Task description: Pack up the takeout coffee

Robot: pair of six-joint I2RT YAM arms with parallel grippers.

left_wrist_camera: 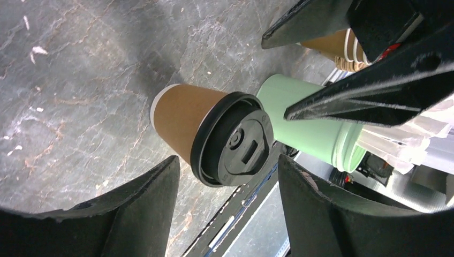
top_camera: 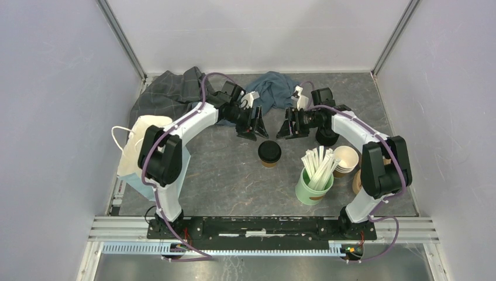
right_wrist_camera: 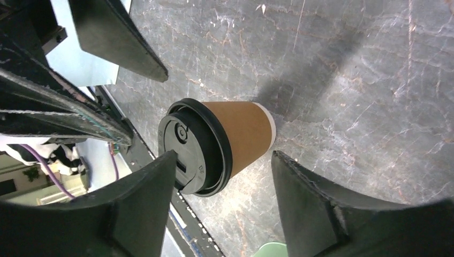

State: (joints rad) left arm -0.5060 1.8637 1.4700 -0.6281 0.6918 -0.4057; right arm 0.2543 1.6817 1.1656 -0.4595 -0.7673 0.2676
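Hidden or cut off first: a second round black sip lid (top_camera: 326, 137) shows under the right arm (top_camera: 364, 133) in the top view. Its cup body isn't visible, so can't confirm it's the twin. A brown object (top_camera: 356, 181) by that arm's elbow is cut off by the arm; can't tell what it is. The white paper bag w/ loop handle (top_camera: 133, 153) at the left edge of the grey stone-look table (top_camera: 228, 181) is half covered by the left arm (top_camera: 175, 132), inside not visible. Both wrist views are cropped at the bottom by their own fingers. Containers: the small brown kraft paper cup w/ round black plastic sip lid (top_camera: 269, 152) stands upright mid-table, lid on, contents unseen, nothing touching it. The pale green cup (top_camera: 312, 188) stands near it on the right-arm side, holding a bunch of pale stirrers (top_camera: 319, 164) that fan out above the rim. Just beside that is the stack of lidless kraft cups w/ cream insides (top_camera: 345, 158), top one empty. The left gripper (top_camera: 254, 132) and right gripper (top_camera: 289, 132) face each other just beyond the lidded cup, apart from it and from each other. Both have fingers spread wide and hold nothing. A dark grey cloth (top_camera: 166, 91) and a blue cloth (top_camera: 274, 88) lie crumpled at the far edge behind the grippers.
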